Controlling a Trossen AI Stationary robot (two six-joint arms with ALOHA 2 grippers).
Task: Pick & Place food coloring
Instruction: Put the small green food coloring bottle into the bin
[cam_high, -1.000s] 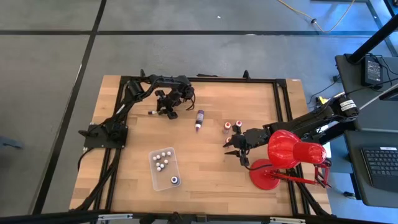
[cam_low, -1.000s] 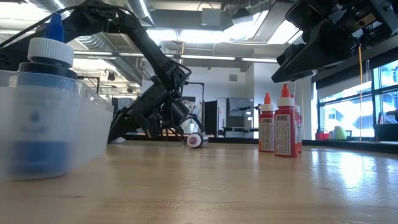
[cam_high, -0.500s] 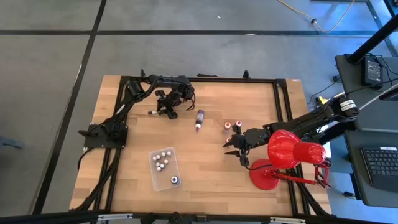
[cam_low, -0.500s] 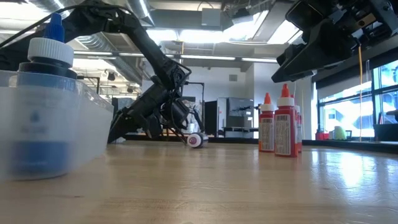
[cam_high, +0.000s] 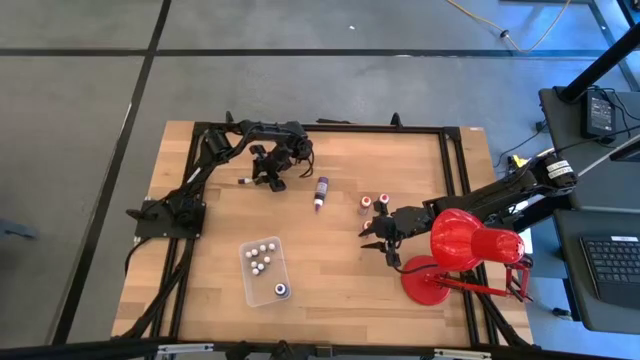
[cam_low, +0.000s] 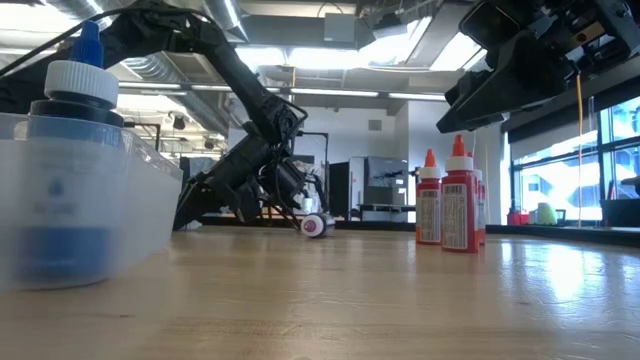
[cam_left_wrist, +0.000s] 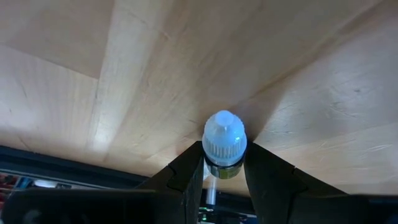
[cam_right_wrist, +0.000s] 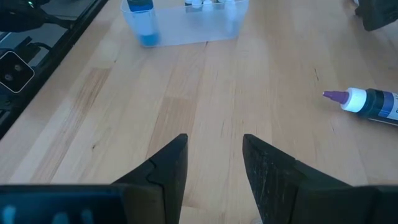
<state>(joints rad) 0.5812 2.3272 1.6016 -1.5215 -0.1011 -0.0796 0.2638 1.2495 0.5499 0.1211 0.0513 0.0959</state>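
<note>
My left gripper (cam_high: 270, 180) stands low over the table's far left part, shut on a small food coloring bottle with a white ribbed cap (cam_left_wrist: 224, 140). A longer purple bottle (cam_high: 321, 190) lies on its side on the wood to the right of it. Three red bottles (cam_high: 375, 201) stand upright near the middle. My right gripper (cam_high: 378, 238) hangs open above the table just nearer than the red bottles, with nothing between its fingers (cam_right_wrist: 168, 162). My left gripper pinches the bottle just below its cap, at the dark neck (cam_left_wrist: 222, 169), between its two fingers. The fingers slant down from above and the white cap sticks out past their tips. Whether the bottle's bottom rests on the table is hidden by the gripper.
A clear plastic tray (cam_high: 252, 285) at the near left holds several white-capped bottles and a blue one (cam_high: 282, 290). A big red desk lamp (cam_high: 465, 250) stands at the right, close to my right arm. A small thin dark-and-white piece (cam_high: 243, 181) lies left of my left gripper.
</note>
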